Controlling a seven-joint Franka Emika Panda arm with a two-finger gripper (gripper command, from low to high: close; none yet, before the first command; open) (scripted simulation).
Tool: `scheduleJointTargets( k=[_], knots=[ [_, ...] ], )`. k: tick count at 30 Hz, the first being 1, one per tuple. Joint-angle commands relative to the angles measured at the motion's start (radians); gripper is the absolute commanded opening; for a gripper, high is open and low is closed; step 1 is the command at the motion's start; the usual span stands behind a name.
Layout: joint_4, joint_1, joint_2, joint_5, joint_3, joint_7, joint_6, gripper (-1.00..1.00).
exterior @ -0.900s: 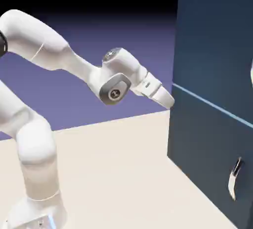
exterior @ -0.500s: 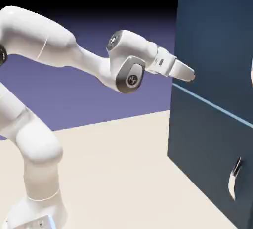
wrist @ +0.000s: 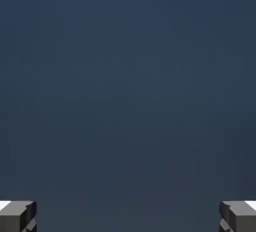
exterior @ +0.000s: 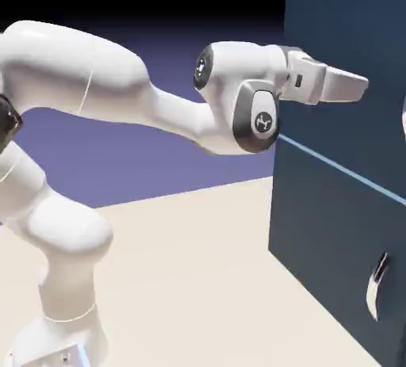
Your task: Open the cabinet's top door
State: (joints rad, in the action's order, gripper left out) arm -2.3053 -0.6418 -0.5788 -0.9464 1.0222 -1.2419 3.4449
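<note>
The dark navy cabinet [exterior: 341,223] stands at the right of the exterior view, with a pale blue seam across its front. Above the seam is the top door [exterior: 349,64], and a sliver of its pale handle [exterior: 403,120] shows at the picture's right edge. My gripper [exterior: 361,86] points right, level with the top door, in front of its flat panel and left of the handle. In the hand view the navy panel [wrist: 128,85] fills the picture. The two grey fingertips [wrist: 17,215] sit far apart at the bottom corners, open, with nothing between them.
The lower panel carries a curved silver handle [exterior: 377,286] near the bottom right. A beige table [exterior: 198,278] runs from the arm's base [exterior: 59,342] at the lower left to the cabinet's foot.
The arm has stretched up and to the right. The gripper rose from the height of the seam, at the cabinet's left edge, to in front of the top door. The cabinet has not changed.
</note>
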Motion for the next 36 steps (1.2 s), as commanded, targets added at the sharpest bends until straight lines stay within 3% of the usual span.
scheduleJointTargets(
  k=[1,13,21,22,36],
  knots=[
    [0.018,-0.022,0.0,-0.034,0.036,-0.018,0.014,0.0],
    [0.226,-0.282,-0.004,-0.424,0.458,-0.224,0.183,0.0],
    [0.329,-0.522,-0.014,-0.325,0.601,-0.129,0.135,0.0],
    [0.329,-0.522,-0.014,-0.325,0.601,-0.129,0.135,-1.0],
    [0.082,-0.051,0.206,-0.032,0.276,-0.03,0.28,-1.0]
  ],
)
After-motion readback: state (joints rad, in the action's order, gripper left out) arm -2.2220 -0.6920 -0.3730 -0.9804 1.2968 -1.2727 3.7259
